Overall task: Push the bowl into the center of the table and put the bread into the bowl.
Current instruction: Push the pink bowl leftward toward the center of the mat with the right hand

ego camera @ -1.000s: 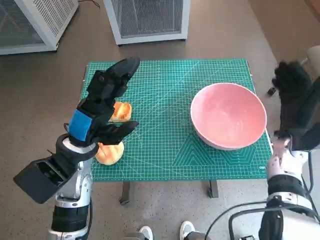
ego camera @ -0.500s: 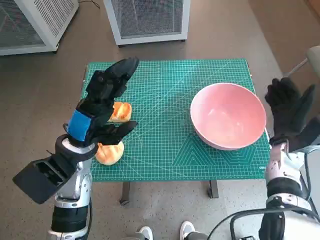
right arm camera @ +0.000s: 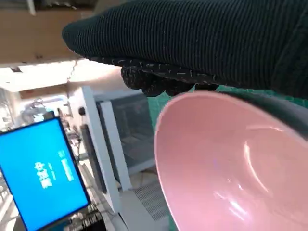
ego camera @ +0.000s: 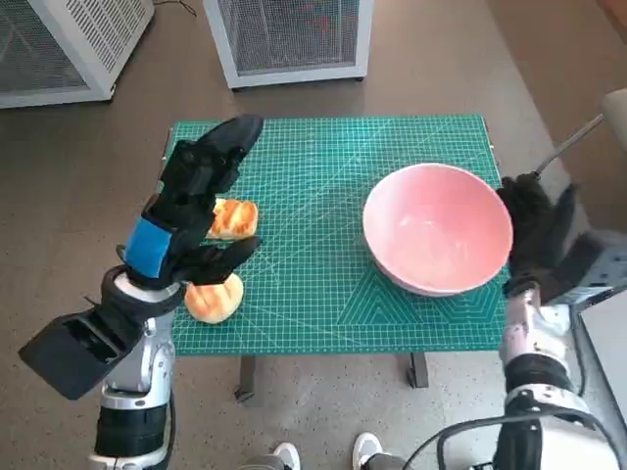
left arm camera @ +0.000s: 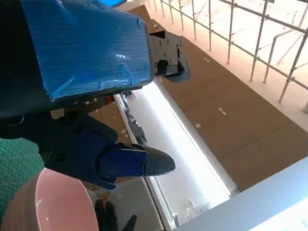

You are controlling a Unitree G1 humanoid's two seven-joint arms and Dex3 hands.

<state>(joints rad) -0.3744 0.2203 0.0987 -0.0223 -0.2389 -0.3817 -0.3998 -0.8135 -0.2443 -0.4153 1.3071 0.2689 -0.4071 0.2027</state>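
The left hand (ego camera: 191, 211) hovers with fingers spread, holding nothing, above two bread (ego camera: 216, 299) rolls at the left of the desk (ego camera: 323, 284); they look soft and light, best grasped gently around the sides; the pink bowl (ego camera: 438, 227), rigid and smooth, stands right of center; the right hand (ego camera: 537, 233) rests against its outer rim, fingers apart.

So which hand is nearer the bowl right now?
The right hand: it sits against the pink bowl at its outer rim. The left hand hovers over the bread, well away from the bowl.
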